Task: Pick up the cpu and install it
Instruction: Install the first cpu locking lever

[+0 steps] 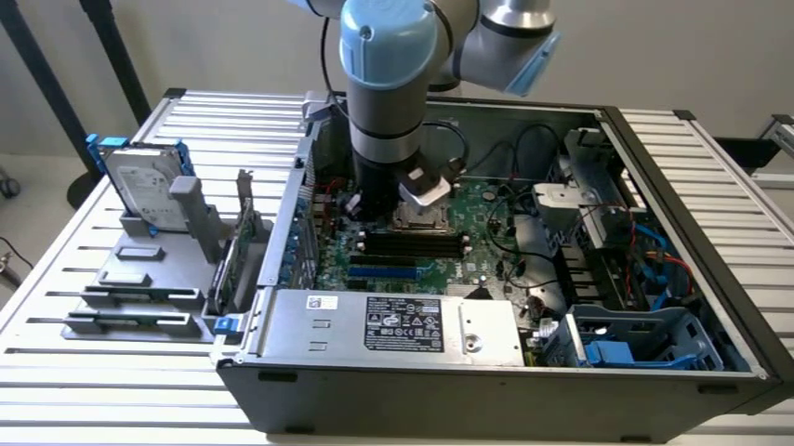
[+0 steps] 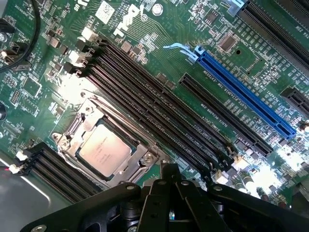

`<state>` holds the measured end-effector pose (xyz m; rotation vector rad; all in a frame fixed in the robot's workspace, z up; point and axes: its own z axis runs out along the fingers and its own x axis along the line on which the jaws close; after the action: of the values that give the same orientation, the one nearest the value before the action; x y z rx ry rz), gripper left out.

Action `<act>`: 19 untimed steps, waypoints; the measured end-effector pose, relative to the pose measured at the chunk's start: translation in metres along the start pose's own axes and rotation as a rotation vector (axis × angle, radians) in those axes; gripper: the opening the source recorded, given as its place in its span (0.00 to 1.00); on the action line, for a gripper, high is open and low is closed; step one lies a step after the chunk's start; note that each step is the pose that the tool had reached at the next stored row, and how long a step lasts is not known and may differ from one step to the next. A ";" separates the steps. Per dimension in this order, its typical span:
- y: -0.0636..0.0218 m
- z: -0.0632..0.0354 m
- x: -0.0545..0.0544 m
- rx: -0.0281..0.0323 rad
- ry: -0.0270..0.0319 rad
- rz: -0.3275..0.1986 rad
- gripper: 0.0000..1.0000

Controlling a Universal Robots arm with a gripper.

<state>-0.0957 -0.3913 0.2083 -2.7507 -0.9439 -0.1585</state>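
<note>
My hand (image 2: 166, 193) hangs inside the open computer case (image 1: 496, 372), just above the motherboard (image 2: 159, 29). The cpu (image 2: 104, 149) lies flat in its metal-framed socket (image 2: 140, 159), just beside my hand. My hand is clenched.

We can read nothing for certain: the power supply label (image 1: 403, 324) and the motherboard (image 2: 145, 34) markings are too small.

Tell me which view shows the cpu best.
The wrist view: the cpu lies flat in its metal-framed socket, its silvery top plainly seen. In the exterior view the arm hangs over that part of the motherboard.
</note>
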 end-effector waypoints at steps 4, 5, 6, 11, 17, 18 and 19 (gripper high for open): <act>-0.0086 -0.0043 0.007 -0.0032 -0.0034 -0.003 0.11; -0.0110 -0.0054 0.008 -0.0042 -0.0048 -0.005 0.11; -0.0131 -0.0064 0.010 -0.0053 -0.0064 -0.008 0.11; -0.0229 -0.0117 0.018 -0.0123 -0.0168 -0.022 0.11; -0.0301 -0.0189 0.023 -0.0202 -0.0349 -0.060 0.11; -0.0310 -0.0200 0.023 -0.0212 -0.0381 -0.068 0.11; -0.0318 -0.0210 0.024 -0.0221 -0.0412 -0.076 0.11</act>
<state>-0.0970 -0.3580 0.2385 -2.7495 -1.0643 -0.1262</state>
